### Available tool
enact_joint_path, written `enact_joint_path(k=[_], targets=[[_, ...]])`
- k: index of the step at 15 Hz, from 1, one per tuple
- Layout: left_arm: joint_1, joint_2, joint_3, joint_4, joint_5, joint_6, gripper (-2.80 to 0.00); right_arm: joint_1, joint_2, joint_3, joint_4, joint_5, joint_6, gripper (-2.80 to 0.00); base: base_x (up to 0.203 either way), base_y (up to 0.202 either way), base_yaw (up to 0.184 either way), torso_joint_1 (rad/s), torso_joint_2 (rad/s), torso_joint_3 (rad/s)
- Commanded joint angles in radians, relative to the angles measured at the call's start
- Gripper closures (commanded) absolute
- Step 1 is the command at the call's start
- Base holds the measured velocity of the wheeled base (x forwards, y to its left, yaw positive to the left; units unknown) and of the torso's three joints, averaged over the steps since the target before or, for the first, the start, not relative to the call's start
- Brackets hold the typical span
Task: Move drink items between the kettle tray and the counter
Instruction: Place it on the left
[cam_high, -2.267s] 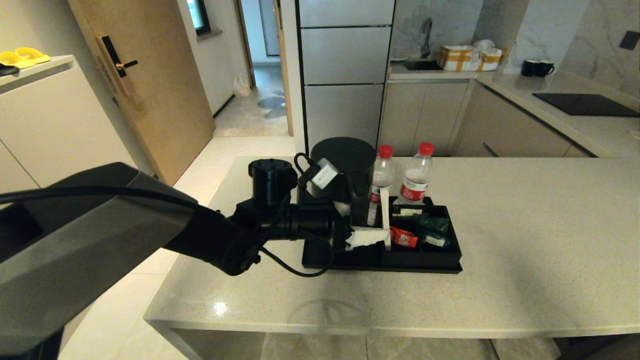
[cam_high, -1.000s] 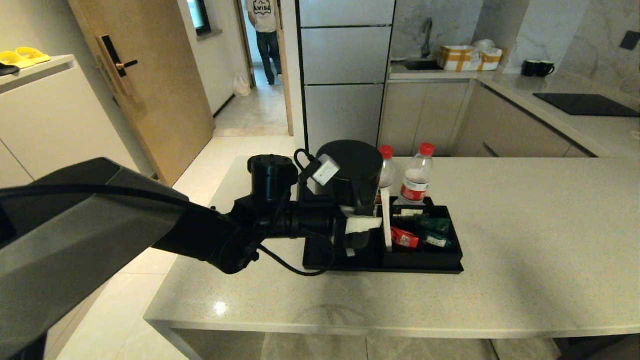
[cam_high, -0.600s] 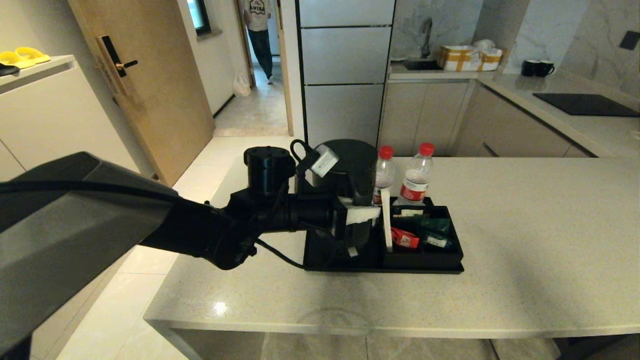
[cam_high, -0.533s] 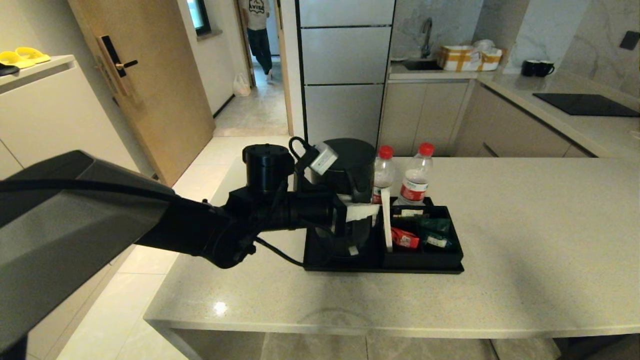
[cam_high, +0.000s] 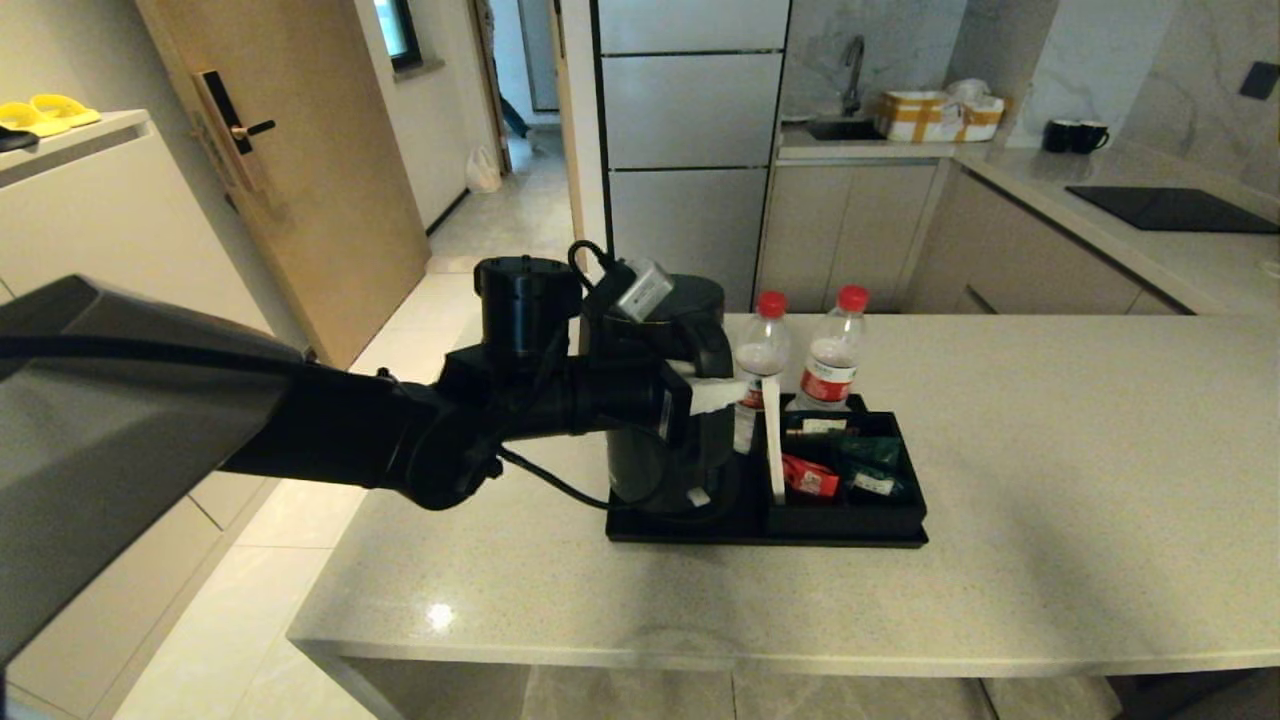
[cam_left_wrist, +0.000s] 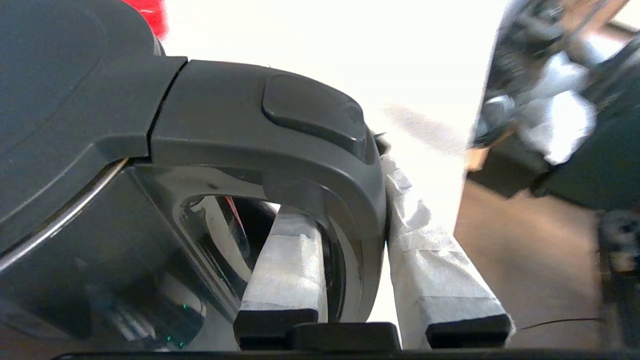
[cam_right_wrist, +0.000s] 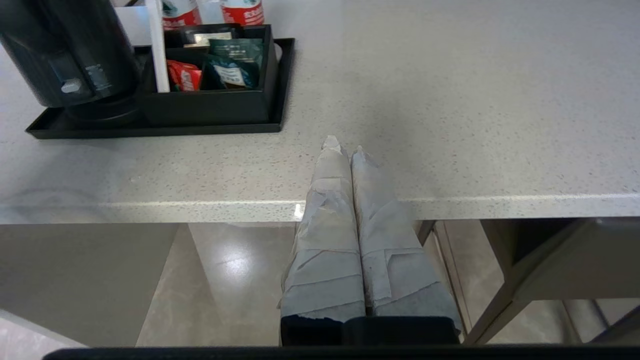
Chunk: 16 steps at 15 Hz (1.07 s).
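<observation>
Left hand (cam_high: 712, 392) clamping the kettle (cam_high: 668, 400) by its handle, seemingly just above the tray (cam_high: 760, 530), right hand (cam_right_wrist: 342, 149) resting together near the table (cam_high: 1050, 520) edge.

The left gripper (cam_high: 712, 392) clamps the black kettle's (cam_high: 668, 440) handle, water bottles (cam_high: 757, 368) just beyond its fingers, tray (cam_high: 860, 535) below.

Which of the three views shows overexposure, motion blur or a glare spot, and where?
Left wrist view: background above the kettle handle is blown out white, and the right side is smeared by blur. Head view: a small bright glare spot on the counter near its front edge. Right wrist view: evenly lit and sharp, with a floor reflection below the counter edge.
</observation>
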<state>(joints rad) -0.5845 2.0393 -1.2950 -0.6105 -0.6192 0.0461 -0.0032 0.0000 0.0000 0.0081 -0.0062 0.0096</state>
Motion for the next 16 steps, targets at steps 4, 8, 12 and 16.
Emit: enact_joint_path(k=[4,8,12,16], targets=[[0.002,-0.045,-0.033,0.049,0.003,0.021,0.0,0.0,-0.002,0.0,0.0,0.0,0.0,0.0,0.0,0.0,0.0,0.0,0.0,0.0],[0.012,-0.079,-0.05,0.071,0.009,0.02,0.0,0.0,-0.002,0.0,0.0,0.0,0.0,0.0,0.0,0.0,0.0,0.0,0.0,0.0],[0.085,-0.148,-0.012,0.113,0.011,0.024,0.0,0.0,-0.002,0.0,0.0,0.0,0.0,0.0,0.0,0.0,0.0,0.0,0.0,0.0],[0.162,-0.242,0.056,0.232,0.004,0.024,0.0,0.0,-0.002,0.0,0.0,0.0,0.0,0.0,0.0,0.0,0.0,0.0,0.0,0.0]])
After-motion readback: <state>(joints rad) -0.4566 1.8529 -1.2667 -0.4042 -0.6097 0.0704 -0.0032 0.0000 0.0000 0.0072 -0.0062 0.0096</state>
